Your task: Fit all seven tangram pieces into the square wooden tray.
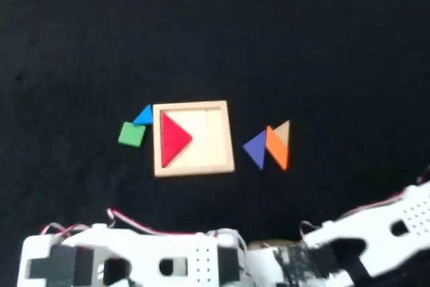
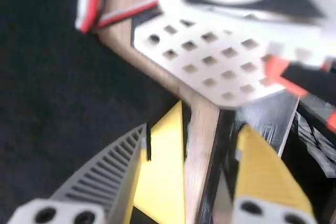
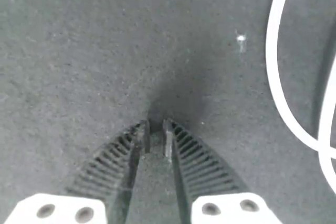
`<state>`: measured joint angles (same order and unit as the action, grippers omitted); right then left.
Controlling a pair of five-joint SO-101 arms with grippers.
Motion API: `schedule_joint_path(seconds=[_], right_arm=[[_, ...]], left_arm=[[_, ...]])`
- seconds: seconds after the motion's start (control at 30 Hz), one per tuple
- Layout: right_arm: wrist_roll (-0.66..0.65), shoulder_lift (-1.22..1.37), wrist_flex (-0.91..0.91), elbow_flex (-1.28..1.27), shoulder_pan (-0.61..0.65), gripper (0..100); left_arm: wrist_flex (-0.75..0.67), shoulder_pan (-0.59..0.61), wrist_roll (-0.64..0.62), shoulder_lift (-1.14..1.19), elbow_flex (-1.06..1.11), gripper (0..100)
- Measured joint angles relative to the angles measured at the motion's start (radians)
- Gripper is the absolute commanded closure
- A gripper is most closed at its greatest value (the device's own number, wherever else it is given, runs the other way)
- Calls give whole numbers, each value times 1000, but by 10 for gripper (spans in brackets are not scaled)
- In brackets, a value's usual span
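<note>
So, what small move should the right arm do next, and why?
Probably swing the right gripper out toward the dark blue triangle right of the tray. The gripper sits shut over bare black cloth, holding nothing, and the tray has much free room beside the red triangle.

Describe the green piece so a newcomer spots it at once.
Find the square wooden tray on the black table. Two pieces lie off its left edge in the high view. The green piece is the square, nearer the arms than the light blue triangle.
</note>
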<state>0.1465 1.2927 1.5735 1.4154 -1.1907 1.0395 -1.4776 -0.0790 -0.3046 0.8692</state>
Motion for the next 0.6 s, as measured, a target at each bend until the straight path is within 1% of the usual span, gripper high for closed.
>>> schedule_joint_path(seconds=[0.2, 0.3, 0.37, 0.47, 0.6], right_arm=[[0, 0, -2, 0, 3, 929], [0, 0, -2, 0, 3, 929], [0, 0, -2, 0, 3, 929], [0, 0, 0, 0, 3, 929], [0, 0, 8, 0, 3, 929]], left_arm=[[-3, -17, 0, 5, -5, 707], [5, -8, 52, 5, -14, 708], [20, 35, 98, 5, -15, 708], [69, 130, 170, 11, 20, 708], [87, 255, 269, 11, 18, 708]])
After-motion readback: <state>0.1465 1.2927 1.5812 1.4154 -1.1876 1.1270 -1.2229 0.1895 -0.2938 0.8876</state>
